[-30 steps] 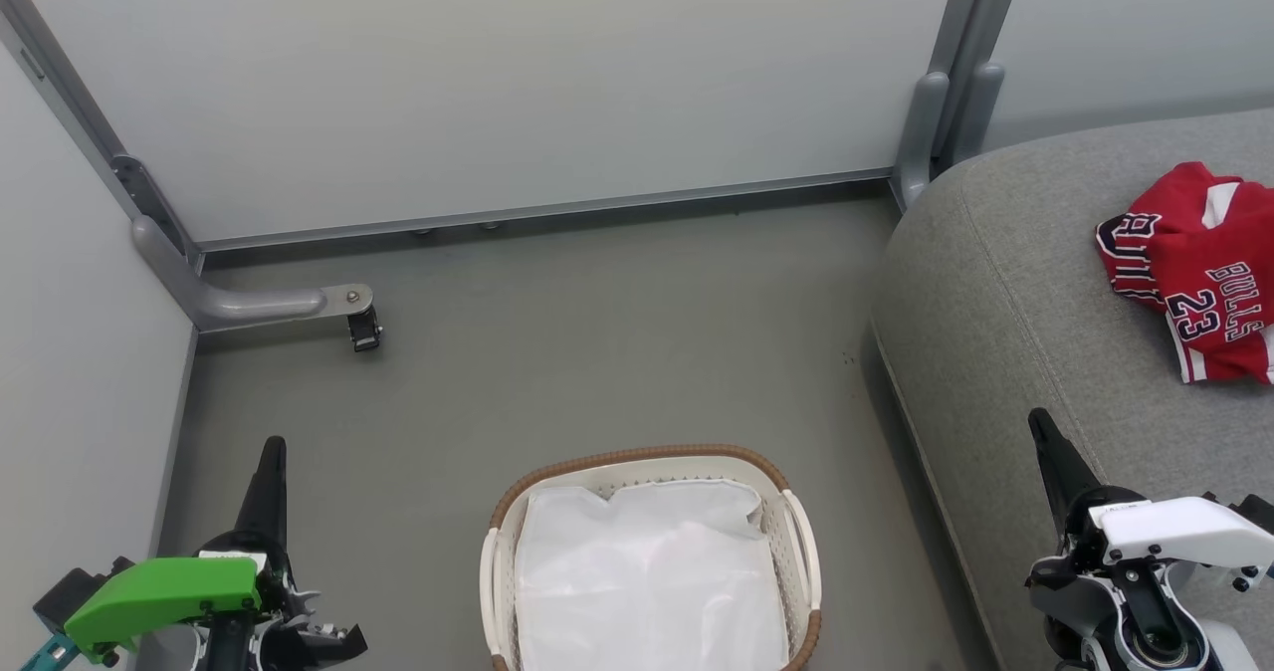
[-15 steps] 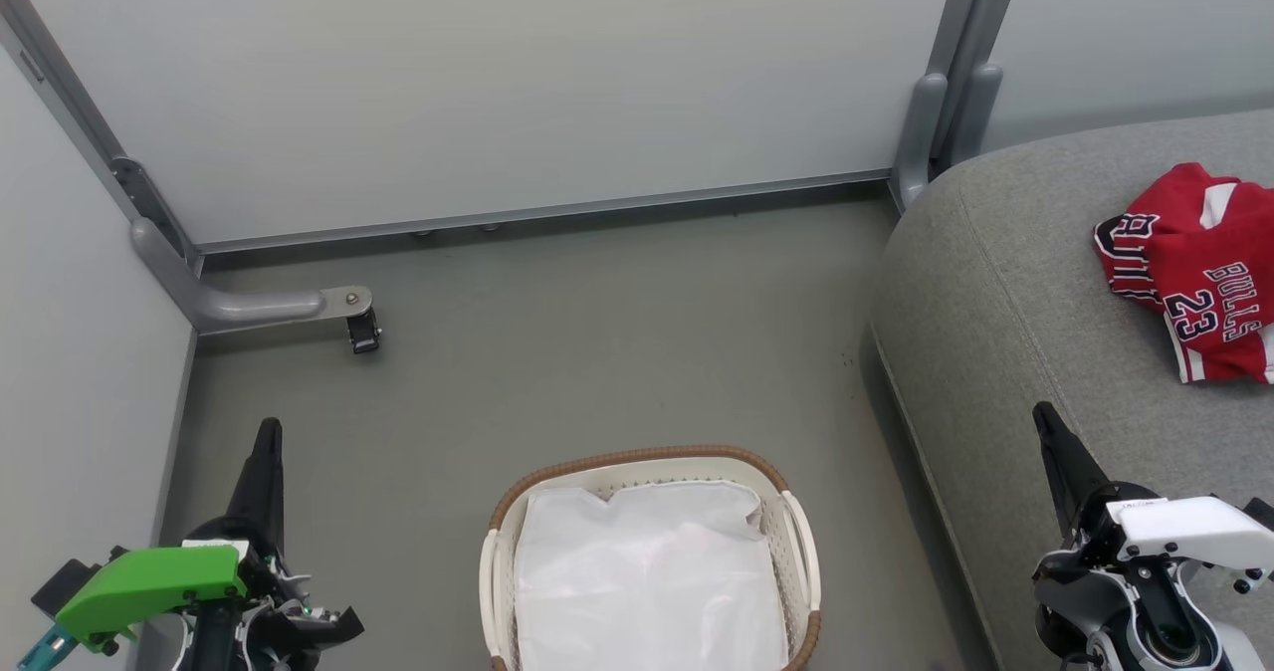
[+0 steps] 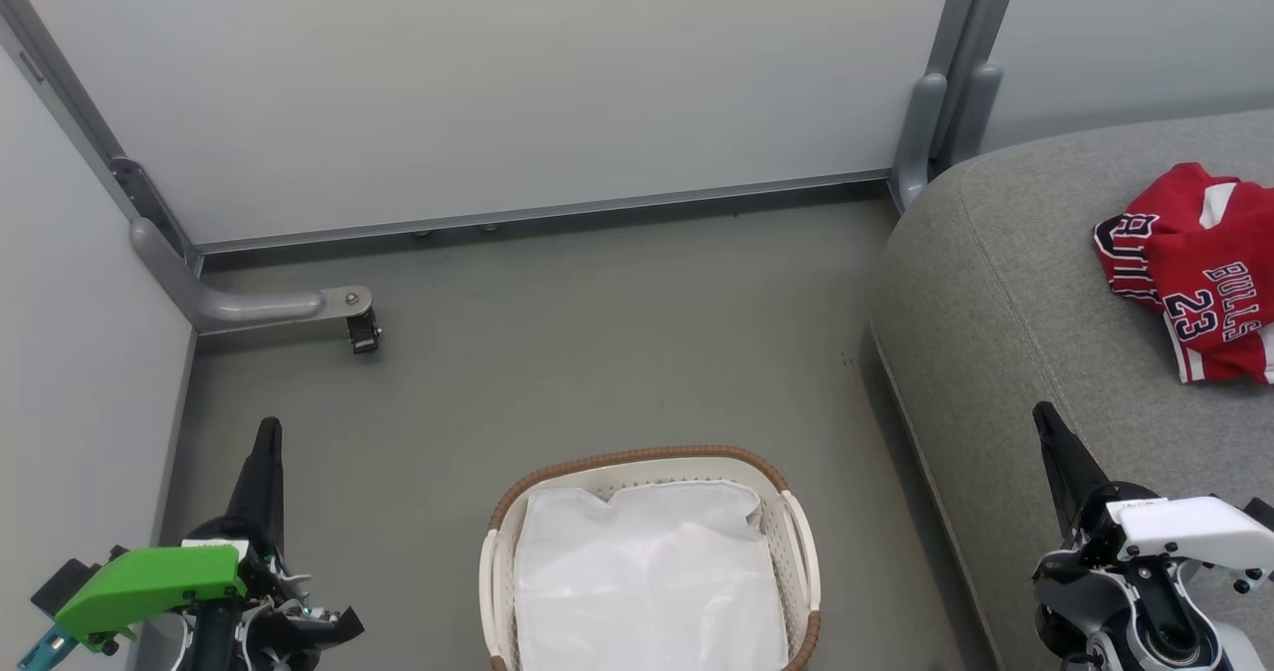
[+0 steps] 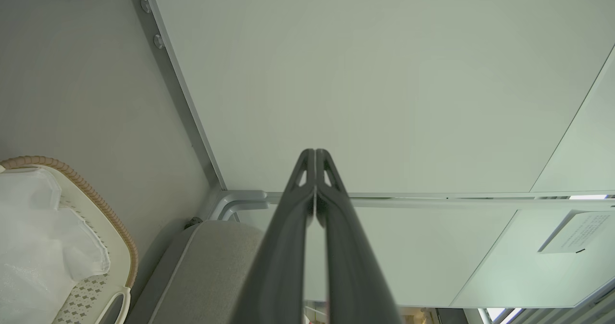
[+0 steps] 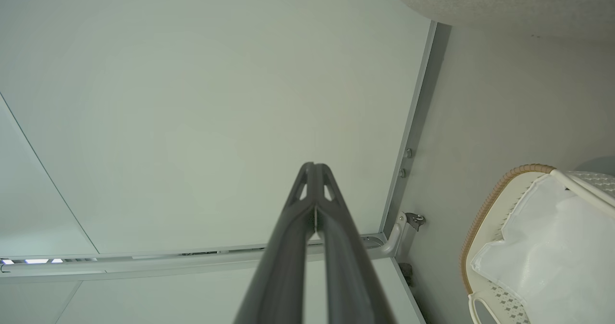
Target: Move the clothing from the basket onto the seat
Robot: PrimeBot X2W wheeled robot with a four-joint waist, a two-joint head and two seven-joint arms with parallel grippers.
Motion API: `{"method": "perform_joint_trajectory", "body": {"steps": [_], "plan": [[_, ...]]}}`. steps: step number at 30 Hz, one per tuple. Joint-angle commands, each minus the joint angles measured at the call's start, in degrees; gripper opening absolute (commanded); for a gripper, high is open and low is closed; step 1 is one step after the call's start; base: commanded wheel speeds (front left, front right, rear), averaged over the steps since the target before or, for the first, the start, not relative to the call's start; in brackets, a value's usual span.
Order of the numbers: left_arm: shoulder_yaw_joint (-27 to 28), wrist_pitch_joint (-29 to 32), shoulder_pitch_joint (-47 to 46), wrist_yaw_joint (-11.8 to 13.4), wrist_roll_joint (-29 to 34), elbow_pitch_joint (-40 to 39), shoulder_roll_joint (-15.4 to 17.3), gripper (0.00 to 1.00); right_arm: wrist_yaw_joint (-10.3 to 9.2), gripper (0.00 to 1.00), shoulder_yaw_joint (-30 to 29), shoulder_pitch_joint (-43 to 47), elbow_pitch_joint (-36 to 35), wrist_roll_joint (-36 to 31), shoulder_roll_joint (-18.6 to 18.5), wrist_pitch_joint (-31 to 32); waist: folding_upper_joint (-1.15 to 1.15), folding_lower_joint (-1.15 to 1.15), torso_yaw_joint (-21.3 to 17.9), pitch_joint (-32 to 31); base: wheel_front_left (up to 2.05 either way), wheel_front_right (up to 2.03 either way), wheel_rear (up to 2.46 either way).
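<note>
On the seat (image 3: 995, 283), in the head view, the clothing (image 3: 1189, 273) lies crumpled, likely soft and light, best pinched at a raised fold; the basket (image 3: 637, 455) shows its liner (image 3: 647, 571). Left wrist view: the left end effector (image 4: 314, 160) is pressed together, empty. Right wrist view: the right end effector (image 5: 314, 170) likewise.

The head camera looks steeply down on the oval white perforated plastic basket with brown woven rim (image 3: 647, 452), fairly near. The wrist cameras sit left and right of that basket, rolled sideways, facing the pale grey wall panel (image 3: 498, 84) beyond it. All three share both.
</note>
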Motion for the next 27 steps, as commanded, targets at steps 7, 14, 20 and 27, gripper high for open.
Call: {"method": "perform_joint_trajectory", "body": {"steps": [7, 14, 20, 27], "plan": [[0.1, 0.2, -0.6, -0.3, -0.2, -0.1, 0.4, 0.0, 0.0, 0.0, -0.1, 0.6, -0.2, 0.2, -0.1, 0.2, 0.0, 0.0, 0.0, 0.0, 0.0, 0.0, 0.0], [0.1, 0.2, -0.6, -0.3, -0.2, -0.1, 0.4, 0.0, 0.0, 0.0, -0.1, 0.6, -0.2, 0.2, -0.1, 0.2, 0.0, 0.0, 0.0, 0.0, 0.0, 0.0, 0.0], [0.1, 0.2, -0.6, -0.3, -0.2, -0.1, 0.4, 0.0, 0.0, 0.0, -0.1, 0.6, -0.2, 0.2, -0.1, 0.2, 0.0, 0.0, 0.0, 0.0, 0.0, 0.0, 0.0], [0.1, 0.2, -0.6, -0.3, -0.2, -0.1, 0.4, 0.0, 0.0, 0.0, -0.1, 0.6, -0.2, 0.2, -0.1, 0.2, 0.0, 0.0, 0.0, 0.0, 0.0, 0.0, 0.0]]}}
